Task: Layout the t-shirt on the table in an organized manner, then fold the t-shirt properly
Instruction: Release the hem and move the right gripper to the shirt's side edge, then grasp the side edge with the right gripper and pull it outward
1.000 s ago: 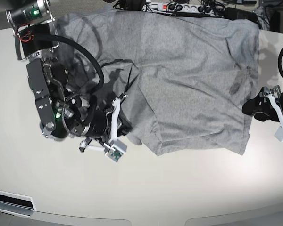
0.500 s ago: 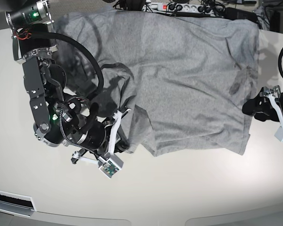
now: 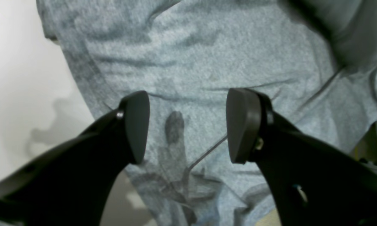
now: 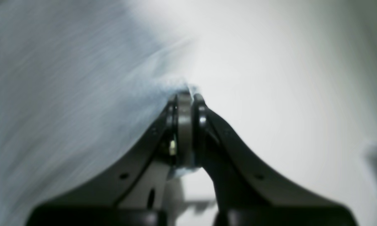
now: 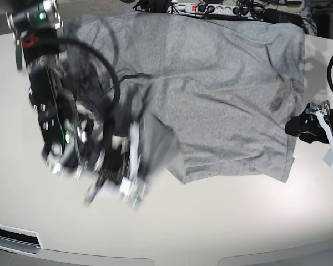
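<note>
The t-shirt (image 5: 211, 94) lies plain-grey side up across the far half of the table (image 5: 222, 221), mostly flat w/ wrinkles and a bunched flap at its near-left; thin, limp knit, light, likely to drape and stretch when pulled, so hems, corners and sleeve edges look the best holds. Right gripper (image 4: 185, 97) has fingers pressed together, pinching a fabric edge, blurred in base view at near-left; left gripper (image 3: 185, 125) has fingers spread, holding nothing, above cloth near the right hem. Dark marks show by that hem, prob. left gripper's shadow; no legible text or brand anywhere.
</note>
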